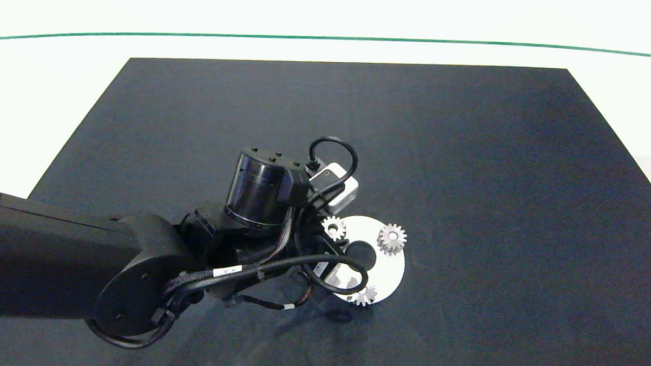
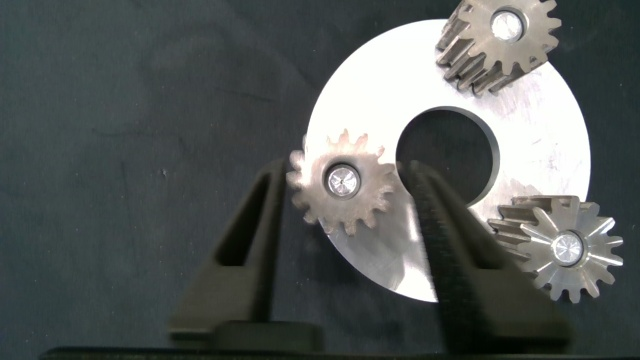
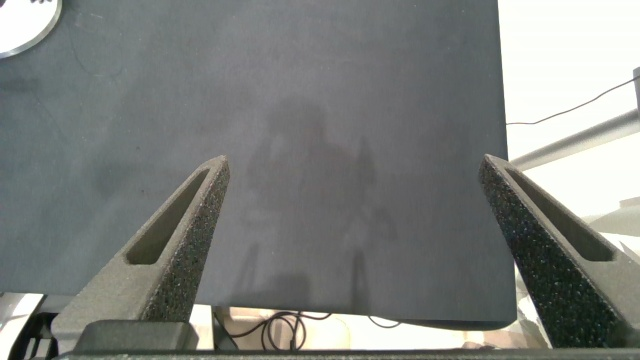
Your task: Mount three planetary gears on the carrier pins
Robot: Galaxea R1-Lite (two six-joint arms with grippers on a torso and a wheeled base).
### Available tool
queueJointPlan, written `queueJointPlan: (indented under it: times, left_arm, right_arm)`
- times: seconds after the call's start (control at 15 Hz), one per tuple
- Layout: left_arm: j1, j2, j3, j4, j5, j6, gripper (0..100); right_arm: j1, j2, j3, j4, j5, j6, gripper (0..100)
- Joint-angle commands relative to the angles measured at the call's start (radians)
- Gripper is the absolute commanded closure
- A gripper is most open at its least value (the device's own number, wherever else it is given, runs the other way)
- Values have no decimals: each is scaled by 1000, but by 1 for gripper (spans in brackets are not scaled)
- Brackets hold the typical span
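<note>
left gripper point(image 2: 345, 190): fingers apart, flanking one gear point(image 2: 342, 183) seated on its pin
disc point(image 2: 540, 130): carried all three gears
right gripper point(image 3: 355, 185): spread wide, off the disc

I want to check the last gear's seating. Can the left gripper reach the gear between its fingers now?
Probably yes. The left gripper is open, its fingers on either side of that planetary gear, which sits on a carrier pin of the white disc. Nothing lies between.

Right hand point(image 3: 355, 185) hangs over bare dark mat point(image 3: 300, 110), two grey fingers point(image 3: 180, 235) spread wide, nothing between them. Curved edge of white disc point(image 3: 25, 25) in one corner. Pale table point(image 3: 570, 60) beyond mat edge; thin cable point(image 3: 575, 110) crossing it
</note>
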Motion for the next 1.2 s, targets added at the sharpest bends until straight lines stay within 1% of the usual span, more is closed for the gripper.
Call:
queueJointPlan:
  times: [0.07,0.27,0.33,0.4,0.47,0.53,0.6,0.67,0.73,0.8,0.87,0.93,1.0,1.07,1.13,1.2]
  left_arm:
    - [0,3,-6,-2,2,2,0]
    - [-1,-37,-9,19,2,3,0]
    - [-1,-86,-24,87,2,2,0]
    - [-1,-140,-54,185,2,0,0]
    - [-1,-230,-113,349,2,-18,0]
    - [7,-298,-179,479,2,-55,0]
    - [13,-381,-236,630,2,-106,0]
    - [46,-462,-262,786,2,-129,0]
    - [155,-556,-253,932,2,-135,0]
    - [254,-648,-224,1019,2,-133,0]
    - [330,-727,-182,1042,2,-136,0]
    - [455,-804,-132,1044,2,-140,0]
    - [574,-870,-87,1036,2,-135,0]
    - [632,-899,-63,1033,2,-136,0]
    - [766,-974,-14,1029,2,-136,0]
    - [821,-1017,12,1029,-1,-141,0]
  right_arm:
    - [-1,0,0,3,-2,-1,0]
    - [2,0,0,3,-2,-1,0]
    - [2,6,0,3,-2,-1,0]
    - [4,9,0,2,-2,-1,0]
    - [10,18,3,-3,3,2,0]
    - [12,32,4,-3,5,2,0]
    - [12,47,1,-4,5,4,0]
    - [12,64,-6,-10,3,4,0]
    - [10,73,-17,-16,-2,7,0]
    - [10,78,-22,-16,-2,7,0]
    - [4,83,-20,-16,-2,14,0]
    - [-1,93,-19,-16,-2,19,0]
    - [-5,104,-22,-18,-2,19,0]
    - [-13,110,-28,-21,-2,19,0]
    - [-67,129,-56,-29,-2,19,0]
    - [-105,136,-69,-33,-2,19,0]
